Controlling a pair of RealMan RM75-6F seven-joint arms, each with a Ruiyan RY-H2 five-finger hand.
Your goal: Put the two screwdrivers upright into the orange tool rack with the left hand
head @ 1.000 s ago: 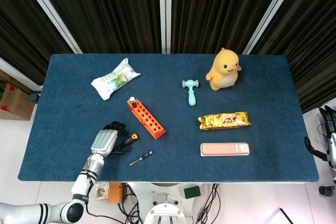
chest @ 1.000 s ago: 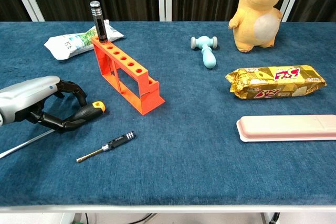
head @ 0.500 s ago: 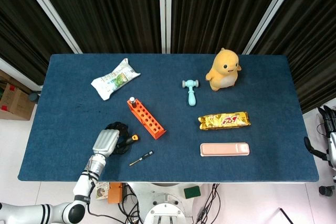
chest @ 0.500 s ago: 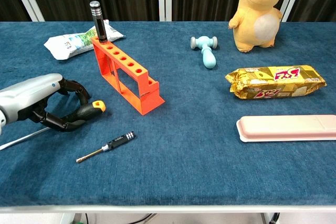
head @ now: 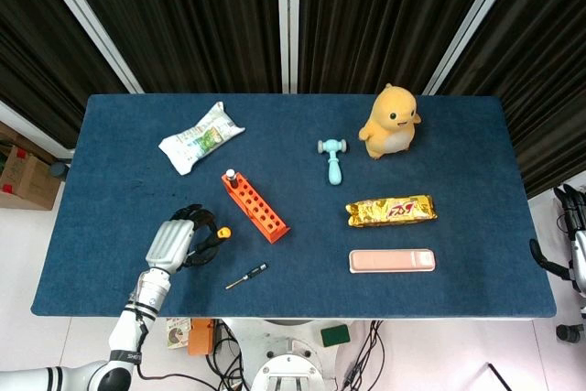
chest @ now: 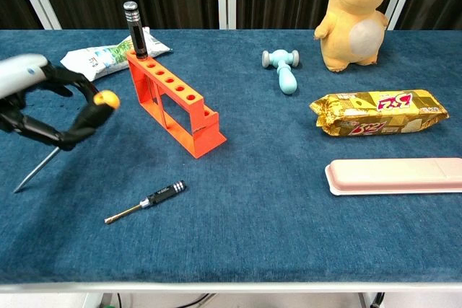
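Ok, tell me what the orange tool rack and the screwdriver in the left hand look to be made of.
Orange tool rack: likely moulded plastic, matte, uniform orange.
Held screwdriver: thin grey shaft, apparently metal; black handle with orange cap, probably rubber or plastic. The left hand grips the handle.

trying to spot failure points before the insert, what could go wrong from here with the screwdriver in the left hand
The left hand holds the orange-capped screwdriver tilted, tip low, so it may not line up with the orange tool rack holes. Swinging it upright could bump the black tool already standing in the far end hole. The small black screwdriver lies flat nearby and could be knocked.
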